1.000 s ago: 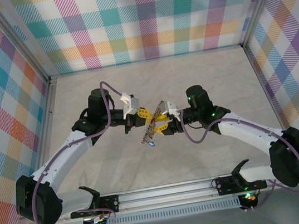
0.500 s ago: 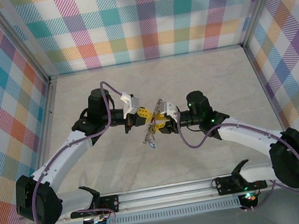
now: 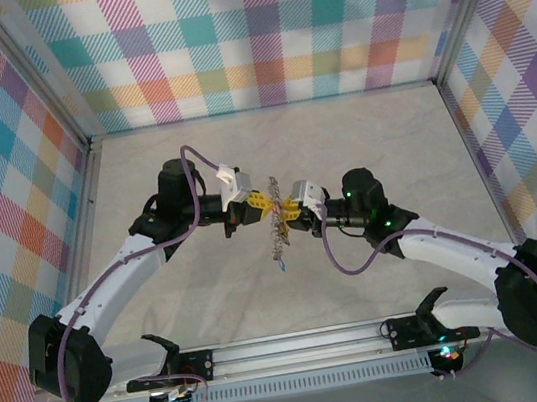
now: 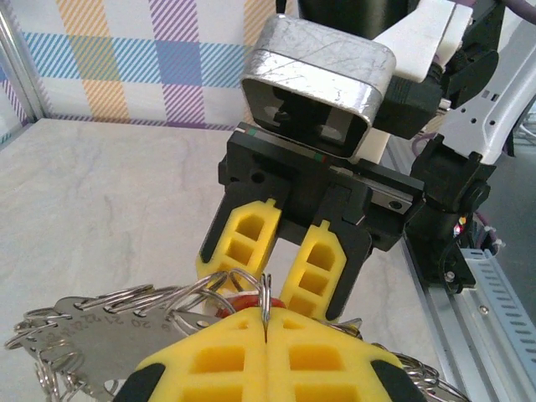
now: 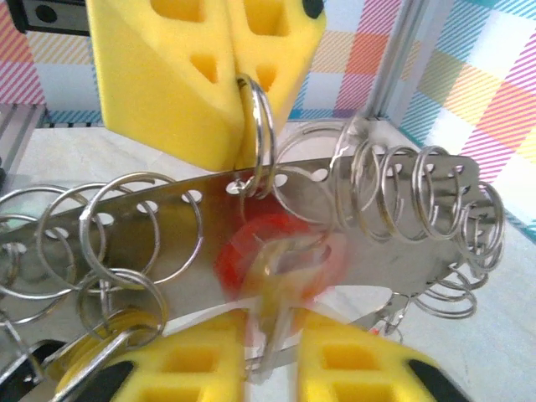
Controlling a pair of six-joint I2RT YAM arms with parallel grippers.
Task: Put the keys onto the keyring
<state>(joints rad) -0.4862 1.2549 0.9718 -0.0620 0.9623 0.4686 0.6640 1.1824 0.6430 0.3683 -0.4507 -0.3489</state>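
Two arms meet over the middle of the surface (image 3: 391, 142) in the top view, with the left hand (image 3: 265, 204) and the right hand (image 3: 289, 209) tip to tip and raised above it. Below them a narrow metal plate (image 3: 275, 232) hangs edge-on. A blue tag (image 3: 281, 261) dangles at its lower, nearer end.

From the left wrist, the left hand's yellow fingers are clenched flat against each other. The thin wire of the keyring (image 4: 265, 295) sticks out of the seam between them. The right hand faces it from the far side, its two yellow fingers a little apart, one on either side of the keyring. The plate stretches away to the left, strung with loose rings (image 4: 50, 368).

From the right wrist, the left hand comes in from above, pinching the keyring, which passes through a hole near the plate's top edge. More rings hang from holes along the plate on both sides. A key with a red tag (image 5: 272, 260), blurred, sits in front of the plate just below the keyring. Its blade reaches down into the gap between the right hand's fingers. They stand close on both sides of the blade, but whether they press on it cannot be told. At lower left a key with a yellow tag (image 5: 105, 347) hangs from one of the rings.
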